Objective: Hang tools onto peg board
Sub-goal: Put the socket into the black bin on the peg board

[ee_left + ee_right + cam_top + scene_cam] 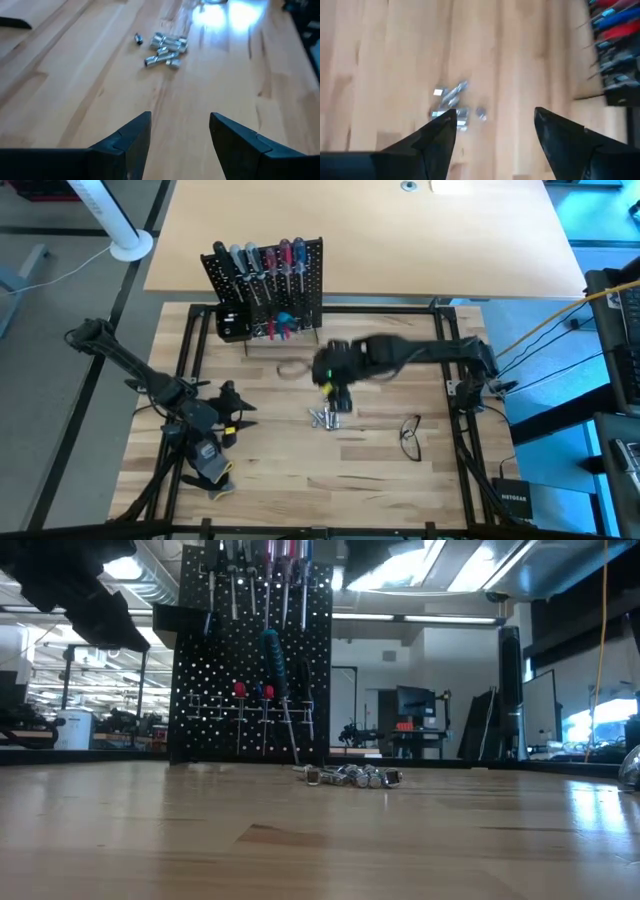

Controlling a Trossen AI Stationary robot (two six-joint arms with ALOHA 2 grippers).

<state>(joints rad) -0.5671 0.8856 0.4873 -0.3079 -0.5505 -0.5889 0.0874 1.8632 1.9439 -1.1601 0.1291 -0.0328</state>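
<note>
The black peg board [268, 285] stands upright at the table's far side, with several screwdrivers [262, 258] hanging on it and a black bin [232, 325] at its lower left corner. It also shows in the low view [250, 660]. A heap of small silver metal bits [325, 418] lies on the tabletop; it shows too in the low view [352, 776], the left wrist view [165, 49] and the right wrist view [452, 105]. My right gripper [495, 132] is open above the bits. My left gripper [180, 135] is open and empty at the table's left.
A pair of glasses [410, 436] lies right of the bits. A thin wire loop [291, 368] is part of my right gripper's cable. A grey-black glove with yellow trim [212, 470] lies at the near left. Black frame rails [455, 420] run along the table's sides.
</note>
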